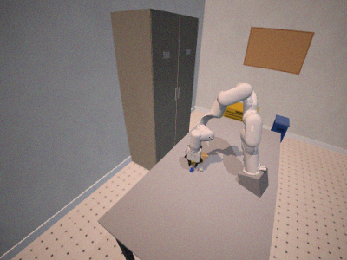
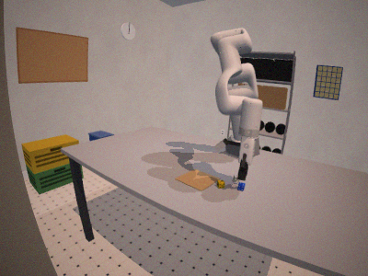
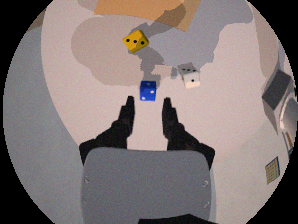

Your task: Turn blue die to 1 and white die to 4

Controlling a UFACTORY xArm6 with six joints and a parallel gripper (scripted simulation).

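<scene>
Just beyond open pincer (image 1: pixel 193 166) (image 2: pixel 242 178) (image 3: pixel 148 104): blue die (image 1: pixel 192 170) (image 2: pixel 241 186) (image 3: pixel 148 91), ungripped.

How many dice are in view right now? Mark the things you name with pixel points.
3: a small blue die (image 2: pixel 241 187) (image 3: pixel 148 91) just ahead of the fingertips; a small white die (image 3: pixel 190 77) right of it in the wrist view; a small yellow die (image 2: pixel 221 184) (image 3: pixel 135 41) nearest the flat orange mat (image 2: pixel 195 179) (image 3: pixel 145 11).

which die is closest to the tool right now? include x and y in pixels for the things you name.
The blue die (image 1: pixel 192 170) (image 2: pixel 241 187) (image 3: pixel 148 91): it sits just beyond the open fingertips, while the white and yellow dice lie farther off.
</scene>
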